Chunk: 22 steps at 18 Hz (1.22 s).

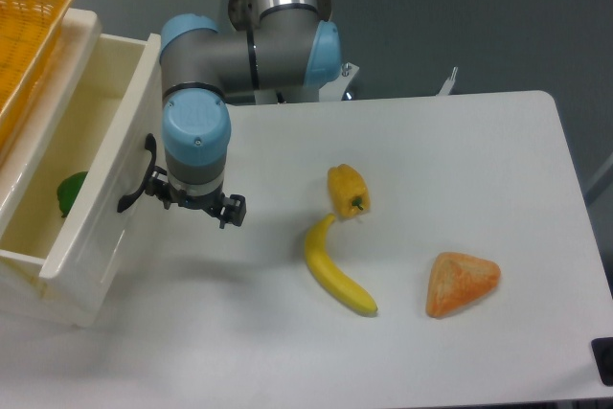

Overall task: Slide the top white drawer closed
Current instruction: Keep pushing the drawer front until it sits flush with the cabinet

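Apparently the jaws (196, 206) stood spread and empty, pressed beside the black handle (137, 177) so the arm could shove rather than grip; the top white drawer (101, 189) sat at the table's (431, 150) left, partly open.

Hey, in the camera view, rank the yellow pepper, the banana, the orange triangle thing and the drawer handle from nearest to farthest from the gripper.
Measured from the gripper:
1. Black handle on the top white drawer, just to the gripper's left in the picture.
2. Banana and yellow pepper, both to the right; too close to call.
3. Orange triangular piece, far right.
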Each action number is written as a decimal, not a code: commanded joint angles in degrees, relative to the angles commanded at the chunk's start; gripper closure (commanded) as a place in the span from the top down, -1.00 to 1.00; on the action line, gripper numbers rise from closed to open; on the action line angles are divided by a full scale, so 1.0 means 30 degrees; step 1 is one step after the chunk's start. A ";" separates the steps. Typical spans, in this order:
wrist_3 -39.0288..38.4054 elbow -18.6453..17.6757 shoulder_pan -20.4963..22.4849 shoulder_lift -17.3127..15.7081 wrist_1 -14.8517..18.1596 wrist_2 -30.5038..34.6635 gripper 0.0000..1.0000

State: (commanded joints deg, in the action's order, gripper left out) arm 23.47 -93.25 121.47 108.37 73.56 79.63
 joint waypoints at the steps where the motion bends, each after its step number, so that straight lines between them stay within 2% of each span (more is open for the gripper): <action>1: -0.0087 0.0000 -0.0059 0.0000 0.0029 0.0000 1.00; 11: -0.0117 0.0059 -0.0967 -0.0116 0.0029 0.0000 1.00; 22: -0.0498 0.0117 -0.1261 -0.0234 0.0029 0.0029 1.00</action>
State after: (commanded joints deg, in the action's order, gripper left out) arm 21.97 -92.90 117.69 107.67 73.65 79.72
